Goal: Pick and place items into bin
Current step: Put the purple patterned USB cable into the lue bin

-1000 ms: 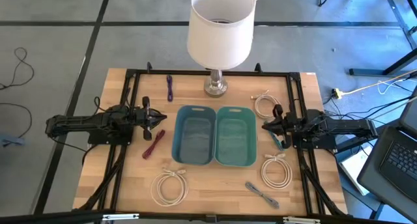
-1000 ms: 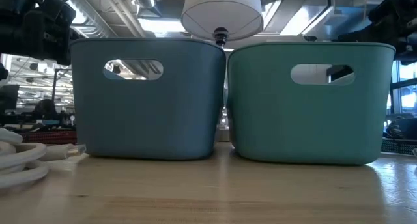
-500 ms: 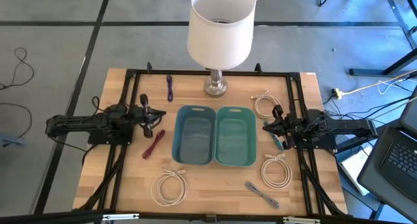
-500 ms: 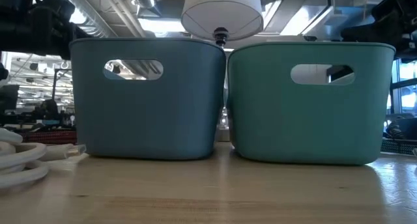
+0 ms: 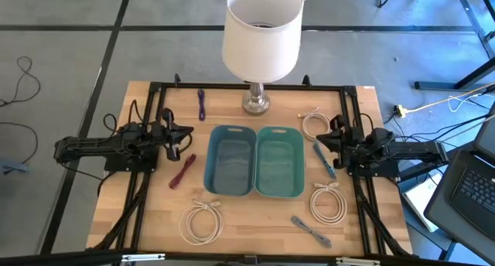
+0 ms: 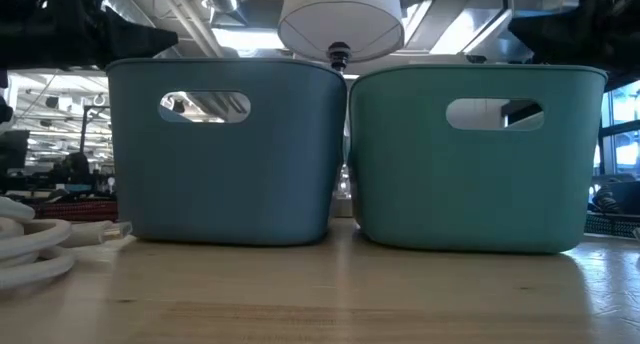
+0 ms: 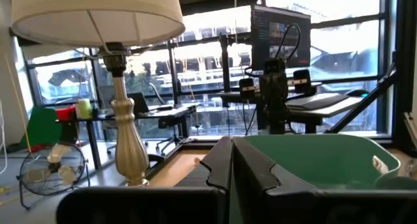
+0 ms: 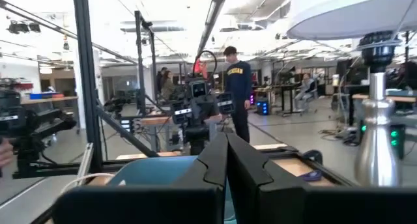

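Two bins stand side by side mid-table, a blue bin and a teal bin. Coiled white cables lie at the far right, near right and near left. A purple strap, a red strap, a teal strap and a grey strap lie flat on the wood. My left gripper hangs shut left of the blue bin. My right gripper hangs shut right of the teal bin. Both hold nothing.
A white-shaded lamp stands on its metal foot at the table's far edge behind the bins. A black frame runs along the table's sides. People and desks show in the room beyond the table in the right wrist view.
Both grippers have tipped their fingers upward and risen a little, staying shut. The right gripper has also rolled slightly. The teal strap, partly covered by the right gripper before, now shows in full.
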`<state>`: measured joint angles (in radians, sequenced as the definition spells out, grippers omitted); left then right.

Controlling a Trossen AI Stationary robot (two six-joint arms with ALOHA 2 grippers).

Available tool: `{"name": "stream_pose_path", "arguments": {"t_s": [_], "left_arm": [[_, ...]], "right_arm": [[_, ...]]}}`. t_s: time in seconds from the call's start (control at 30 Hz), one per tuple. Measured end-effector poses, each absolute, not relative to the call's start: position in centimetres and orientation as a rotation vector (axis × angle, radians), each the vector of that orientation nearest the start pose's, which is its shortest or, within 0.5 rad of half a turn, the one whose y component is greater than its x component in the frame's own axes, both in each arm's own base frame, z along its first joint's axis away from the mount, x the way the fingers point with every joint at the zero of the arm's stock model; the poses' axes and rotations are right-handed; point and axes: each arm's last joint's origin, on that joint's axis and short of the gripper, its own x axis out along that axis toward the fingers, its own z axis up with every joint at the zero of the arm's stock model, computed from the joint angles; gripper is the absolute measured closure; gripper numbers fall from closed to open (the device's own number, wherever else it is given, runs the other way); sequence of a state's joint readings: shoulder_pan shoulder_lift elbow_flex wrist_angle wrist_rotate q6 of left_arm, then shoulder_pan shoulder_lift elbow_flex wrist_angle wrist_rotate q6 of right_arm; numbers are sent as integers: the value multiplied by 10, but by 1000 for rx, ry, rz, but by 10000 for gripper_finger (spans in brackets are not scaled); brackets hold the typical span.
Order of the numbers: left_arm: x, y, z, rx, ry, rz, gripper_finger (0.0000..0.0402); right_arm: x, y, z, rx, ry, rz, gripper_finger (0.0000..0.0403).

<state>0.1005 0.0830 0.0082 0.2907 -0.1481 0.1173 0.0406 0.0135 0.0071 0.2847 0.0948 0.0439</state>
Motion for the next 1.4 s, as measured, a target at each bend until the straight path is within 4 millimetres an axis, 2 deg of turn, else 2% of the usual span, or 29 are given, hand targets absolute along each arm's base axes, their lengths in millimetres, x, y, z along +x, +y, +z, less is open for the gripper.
{"name": "stream_pose_path", "arguments": {"t_s": [0.23,0.33,0.47,0.6,0.7,0.83,0.93,1.07,1.27,1.4], "left_arm": [[99,14,185,110,-170,264,391],[99,16,184,148,-158,327,391],[97,22,177,116,-73,545,395],[92,32,176,53,-40,890,393],[92,36,185,40,-29,956,386],[95,45,195,7,92,1068,369],[102,56,204,-111,199,1107,356],[119,77,204,-289,355,1119,346],[141,115,178,-423,544,1150,345],[151,141,164,-511,528,1132,345]], "right_arm": [[94,-1,191,108,-274,-110,393],[96,0,183,139,-183,-82,393],[98,-1,172,198,-83,-130,393],[97,-4,176,212,-133,-218,393],[96,-4,181,175,-175,-224,393],[96,-5,187,118,-237,-245,393],[96,-5,191,96,-271,-257,393],[99,-5,190,87,-252,-260,393],[104,-5,186,100,-202,-261,393],[107,-5,187,102,-210,-267,393]]}}
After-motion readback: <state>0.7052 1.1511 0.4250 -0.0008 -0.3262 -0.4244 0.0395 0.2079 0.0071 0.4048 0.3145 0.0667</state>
